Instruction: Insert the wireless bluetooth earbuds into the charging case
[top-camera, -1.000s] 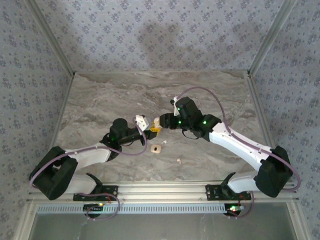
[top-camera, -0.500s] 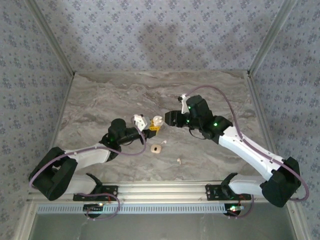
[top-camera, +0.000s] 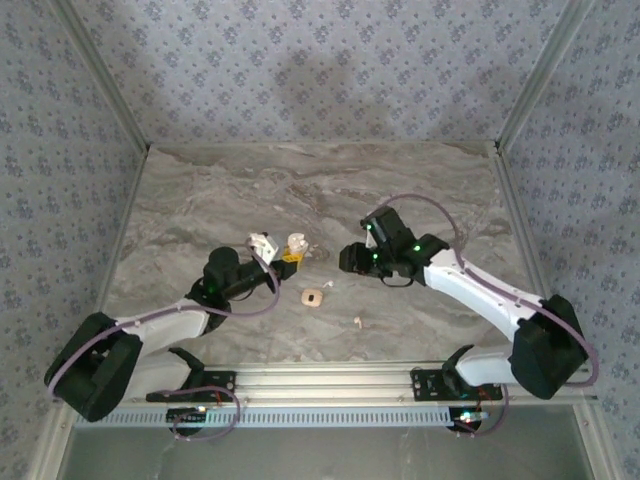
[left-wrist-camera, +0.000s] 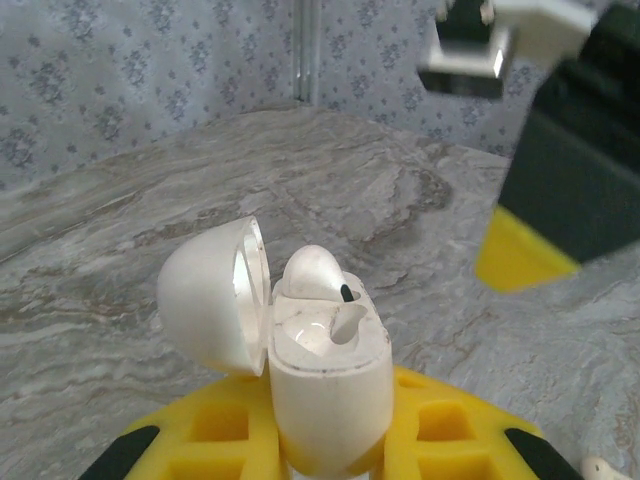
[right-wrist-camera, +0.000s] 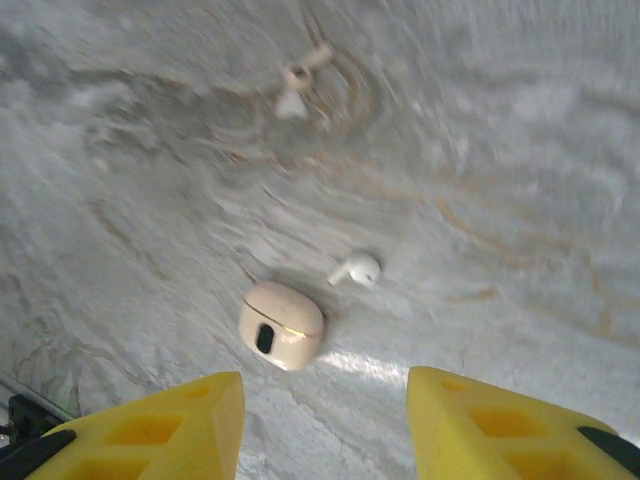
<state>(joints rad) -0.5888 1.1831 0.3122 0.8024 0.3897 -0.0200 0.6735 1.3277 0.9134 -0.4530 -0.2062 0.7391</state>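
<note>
One earbud (left-wrist-camera: 312, 272) seated? — KL
Yes, in the open white charging case (left-wrist-camera: 325, 375), left gripper (left-wrist-camera: 335, 445) clamped on it. Meanwhile the right gripper (right-wrist-camera: 325, 395) has pulled back from it, jaws apart, empty. — RM
Second one? — KL
A loose earbud (right-wrist-camera: 356, 269) lies mid-desk toward the near edge, just beside a closed beige case (right-wrist-camera: 282, 325). Probably the next pickup. — RM

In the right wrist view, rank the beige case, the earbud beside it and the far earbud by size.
1. Beige case.
2. Earbud beside it and far earbud: alike; the far one is blurred, so unranked.
</note>
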